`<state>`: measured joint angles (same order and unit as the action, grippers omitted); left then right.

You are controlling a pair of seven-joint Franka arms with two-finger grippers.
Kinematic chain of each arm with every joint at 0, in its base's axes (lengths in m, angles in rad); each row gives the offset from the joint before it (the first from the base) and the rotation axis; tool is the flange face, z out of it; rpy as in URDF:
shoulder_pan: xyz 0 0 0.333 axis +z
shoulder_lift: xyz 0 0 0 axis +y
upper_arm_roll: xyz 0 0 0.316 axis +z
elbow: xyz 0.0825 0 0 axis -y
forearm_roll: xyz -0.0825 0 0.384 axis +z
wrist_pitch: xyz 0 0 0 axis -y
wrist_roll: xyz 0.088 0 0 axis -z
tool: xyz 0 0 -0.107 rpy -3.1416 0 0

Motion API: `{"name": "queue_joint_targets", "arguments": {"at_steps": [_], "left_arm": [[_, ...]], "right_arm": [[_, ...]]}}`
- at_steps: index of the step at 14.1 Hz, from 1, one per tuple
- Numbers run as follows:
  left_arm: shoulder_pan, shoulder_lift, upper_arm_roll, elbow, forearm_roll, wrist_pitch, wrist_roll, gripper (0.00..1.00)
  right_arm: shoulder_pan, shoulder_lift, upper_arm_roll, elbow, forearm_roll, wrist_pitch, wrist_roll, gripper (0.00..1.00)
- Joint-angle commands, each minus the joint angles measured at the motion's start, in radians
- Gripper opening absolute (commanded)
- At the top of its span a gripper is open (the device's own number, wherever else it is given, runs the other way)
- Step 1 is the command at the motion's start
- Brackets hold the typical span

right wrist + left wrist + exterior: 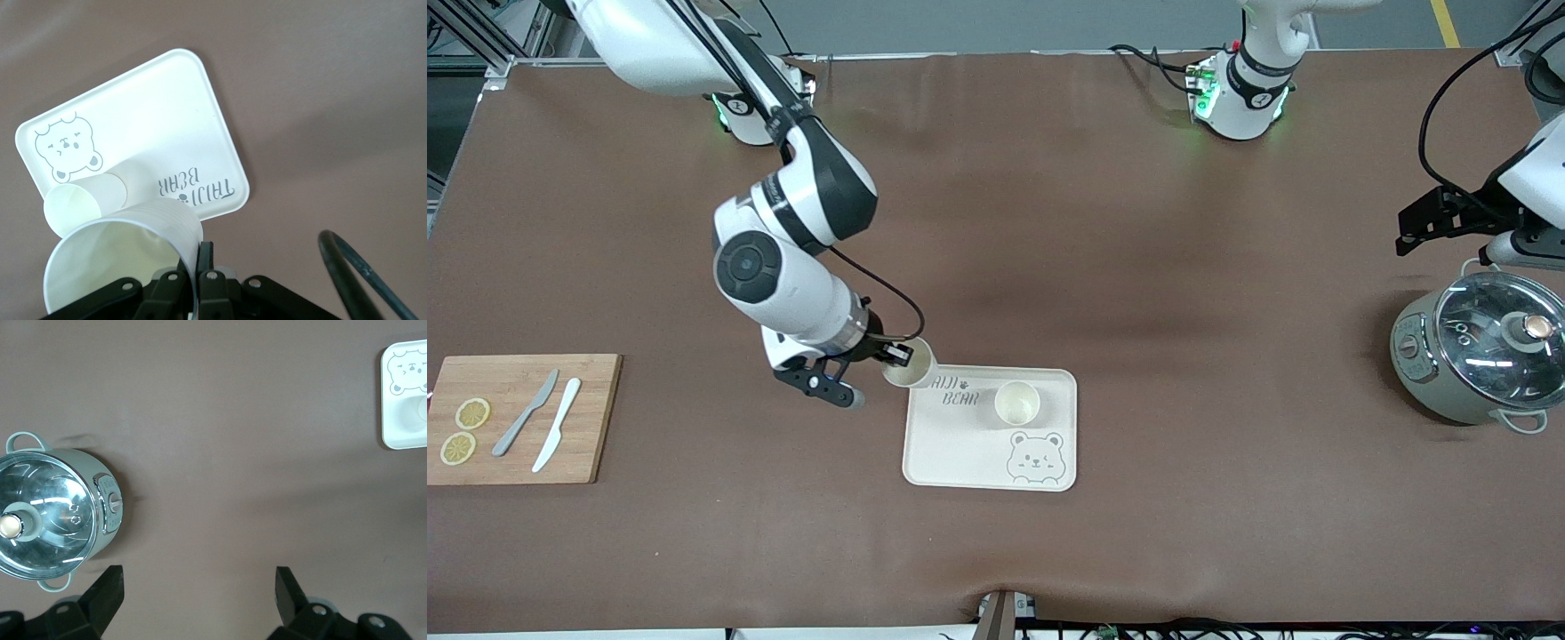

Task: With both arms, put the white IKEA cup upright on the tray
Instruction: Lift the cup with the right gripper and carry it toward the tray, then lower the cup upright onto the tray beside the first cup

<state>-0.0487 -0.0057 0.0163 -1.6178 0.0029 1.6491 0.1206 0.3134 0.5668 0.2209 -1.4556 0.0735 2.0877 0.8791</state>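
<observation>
- Nearest the front camera: cream tray (pixel 960 462) flat on the brown desk (pixel 1138 267), with a line-drawn bear face (pixel 1036 457) at its nearer edge.
- On the tray, one white cup (pixel 1016 403) already standing upright, mouth up, next to the lettering.
- Lettering on the tray (pixel 200 188) readable as "TAIJI BEAR" in the right wrist view; in the front view only "AIJI BEAR", the first letter hidden by the held cup.
- Over the tray's corner toward the right arm's end: second white cup (pixel 908 364), ribbed and tilted, pinched at its rim by the right end effector (pixel 203 261), jaws clamped tight on the wall.
- Step in hand, by judgement: carrying this cup in for placement. Next move likely calls for levelling the cup, lowering it onto bare tray clear of the standing cup, then releasing.
- Farther off, toward the left arm's end: left end effector (pixel 199 590) waiting over bare desk beside a lidded grey-green cooker (pixel 1476 356), jaws spread wide, nothing held.
- Toward the right arm's end: wooden cutting board (pixel 516 418) with two knives and lemon slices.
</observation>
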Motion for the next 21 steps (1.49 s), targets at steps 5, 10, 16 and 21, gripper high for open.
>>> {"name": "queue_joint_targets", "arguments": {"at_steps": [5, 10, 16, 21], "left_arm": [[-0.004, 0.023, 0.002, 0.027, 0.008, -0.008, 0.007, 1.00], [-0.005, 0.023, 0.002, 0.026, 0.008, -0.012, 0.010, 1.00], [-0.003, 0.023, 0.002, 0.027, 0.008, -0.014, 0.008, 1.00], [-0.005, 0.024, 0.002, 0.027, 0.009, -0.014, 0.008, 1.00]], "right_arm": [[0.027, 0.136, -0.014, 0.098, -0.078, 0.092, 0.077, 0.00], [0.090, 0.211, -0.092, 0.115, -0.078, 0.187, 0.075, 0.00], [0.110, 0.266, -0.107, 0.127, -0.080, 0.239, 0.092, 0.00], [0.118, 0.277, -0.113, 0.127, -0.098, 0.252, 0.096, 0.00]]}}
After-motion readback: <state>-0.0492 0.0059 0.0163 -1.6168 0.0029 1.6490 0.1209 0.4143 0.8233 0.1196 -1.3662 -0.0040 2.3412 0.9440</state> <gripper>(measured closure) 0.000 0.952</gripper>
